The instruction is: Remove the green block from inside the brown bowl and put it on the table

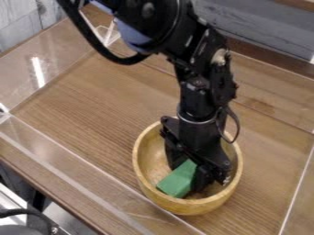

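Note:
The brown bowl (141, 158) sits on the table (86, 101) near the front right. Inside it lies the green block (179, 182), tipped toward the bowl's front wall. My black gripper (192, 173) points straight down into the bowl, its fingers pressed against the upper end of the block and shut on it. The block's top end is hidden behind the fingers.
Clear acrylic walls (55, 151) run along the table's front and left edges, close to the bowl. Bare wood-grain tabletop stretches to the left of and behind the bowl. The black arm (185, 46) leans in from the top.

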Robot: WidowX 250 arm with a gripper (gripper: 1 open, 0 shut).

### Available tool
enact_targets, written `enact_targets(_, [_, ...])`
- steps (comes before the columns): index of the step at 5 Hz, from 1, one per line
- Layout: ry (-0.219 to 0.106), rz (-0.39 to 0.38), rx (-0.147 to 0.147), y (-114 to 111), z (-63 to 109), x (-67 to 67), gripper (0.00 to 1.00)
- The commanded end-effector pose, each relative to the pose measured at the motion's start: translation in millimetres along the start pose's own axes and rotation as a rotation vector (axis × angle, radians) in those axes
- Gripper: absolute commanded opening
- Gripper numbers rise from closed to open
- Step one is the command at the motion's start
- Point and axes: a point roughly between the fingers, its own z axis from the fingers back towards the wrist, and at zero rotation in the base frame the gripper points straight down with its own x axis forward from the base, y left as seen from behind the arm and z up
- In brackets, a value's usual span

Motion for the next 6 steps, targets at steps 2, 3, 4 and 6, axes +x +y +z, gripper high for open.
enact_targets(2, [-0.017, 0.015, -0.015, -2.5, 13.2, 2.7, 0.00])
enact_targets(3, [-0.007, 0.021, -0.024, -4.3, 17.3, 1.5, 0.00])
enact_targets(4, [0.004, 0.028, -0.035, -6.0, 20.8, 0.4, 0.00])
enact_targets(6, [0.023, 0.042, -0.056, -7.9, 31.7, -1.3, 0.00])
